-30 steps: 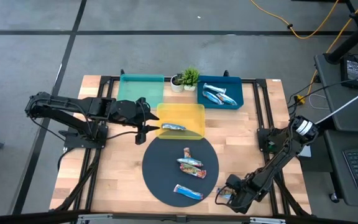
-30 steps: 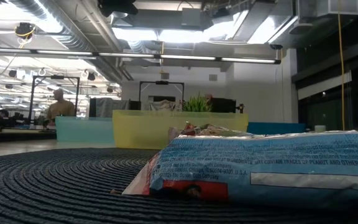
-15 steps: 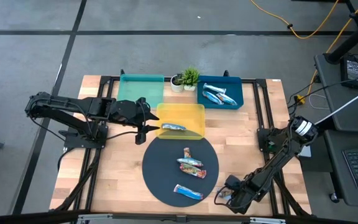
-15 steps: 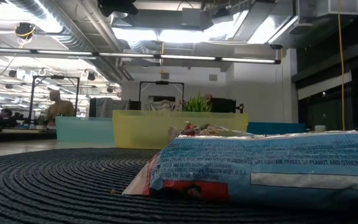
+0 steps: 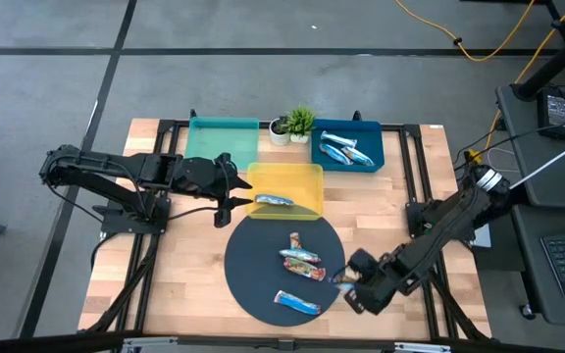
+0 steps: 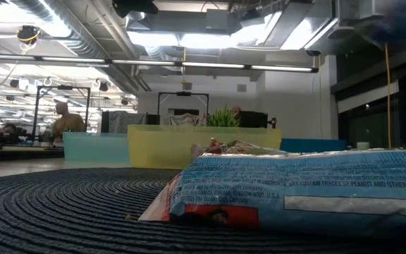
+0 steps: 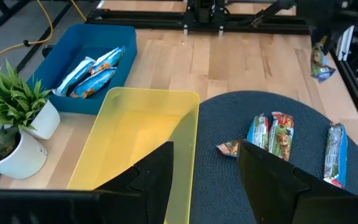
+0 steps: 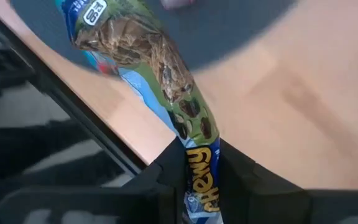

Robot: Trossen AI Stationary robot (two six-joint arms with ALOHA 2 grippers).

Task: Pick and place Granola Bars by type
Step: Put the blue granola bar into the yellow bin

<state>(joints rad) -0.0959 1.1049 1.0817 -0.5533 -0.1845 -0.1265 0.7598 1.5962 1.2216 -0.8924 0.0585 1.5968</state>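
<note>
The right tool gripped a granola bar by one end above the desk, at the dark mat's edge — apparently lifted clear. The left tool, fingers apart, waited beside the yellow tray — four bars lay on the mat.

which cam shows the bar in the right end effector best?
Right wrist view: the held bar fills the frame, pinched between the right end effector fingers. High view shows only a speck at the tool; left wrist view shows it dangling far off; low view, only a blur.
</note>
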